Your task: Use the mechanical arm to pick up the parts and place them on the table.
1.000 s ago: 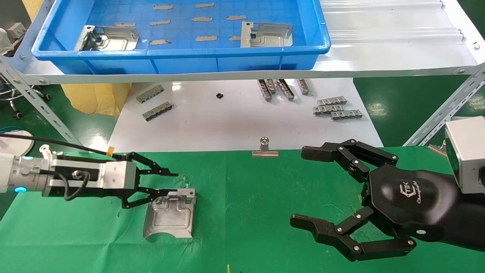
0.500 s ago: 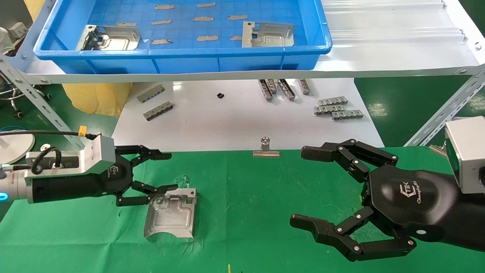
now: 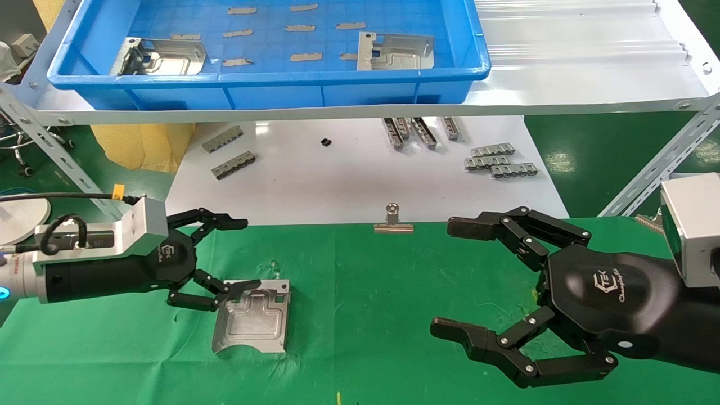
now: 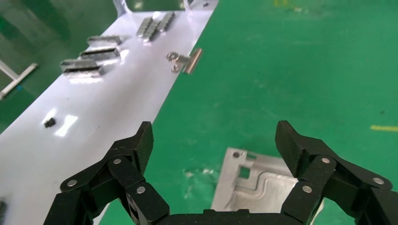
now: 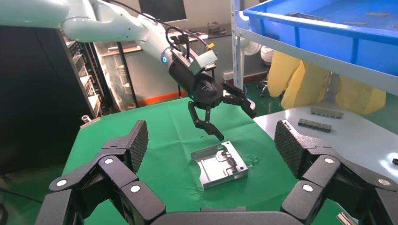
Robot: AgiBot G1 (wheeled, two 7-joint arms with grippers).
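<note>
One silvery stamped part (image 3: 253, 316) lies flat on the green cloth table (image 3: 365, 292). It also shows in the left wrist view (image 4: 256, 183) and the right wrist view (image 5: 218, 164). My left gripper (image 3: 247, 253), the black hand with the yellow-tagged cable, is open and empty. Its lower fingertip (image 3: 251, 284) hovers over the part's far left corner. It also shows in its own wrist view (image 4: 213, 140). Two more parts (image 3: 160, 56) (image 3: 396, 50) lie in the blue tray (image 3: 270, 76). My right gripper (image 3: 450, 278) is open and empty, parked over the cloth at the right.
A glossy white board (image 3: 349, 180) behind the cloth carries grey slotted strips (image 3: 500, 159) (image 3: 228, 152). A silver binder clip (image 3: 394, 220) sits on the cloth's far edge. The blue tray stands on a raised white shelf with slanted metal struts (image 3: 658, 163).
My left hand has rolled at the wrist, risen a little and spread its fingers wider. The part on the cloth has not moved. The right arm is still.
</note>
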